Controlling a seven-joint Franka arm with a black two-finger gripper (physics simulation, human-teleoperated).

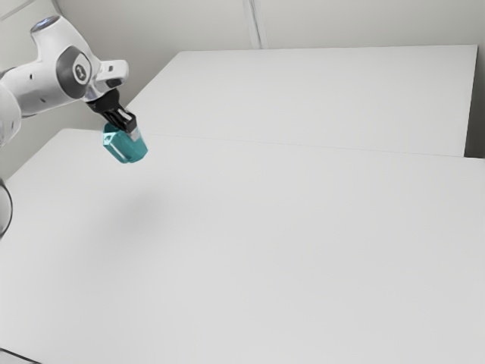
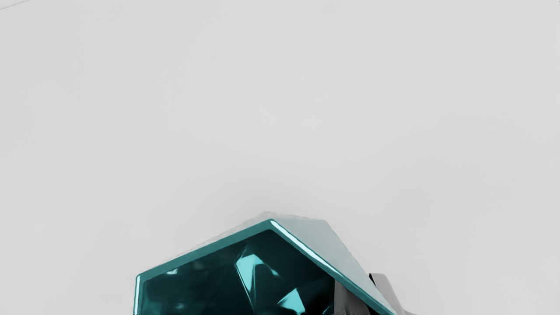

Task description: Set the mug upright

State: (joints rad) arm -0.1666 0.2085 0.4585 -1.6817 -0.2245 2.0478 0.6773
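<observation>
My gripper pinches the wall of the mug and holds it in the air over the table. The mug is held but leans, so I think what is left is to get it straight and stand it on the table. It is shiny blue-green, with flat sides and a dark inside with bright spots

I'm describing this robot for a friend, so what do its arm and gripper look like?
The arm is white, with smooth, rounded casings and a few small dark dots. A dark grey disc at one joint bears a small round marking. The gripper is black, with two slim fingers ending in grey tips.
</observation>
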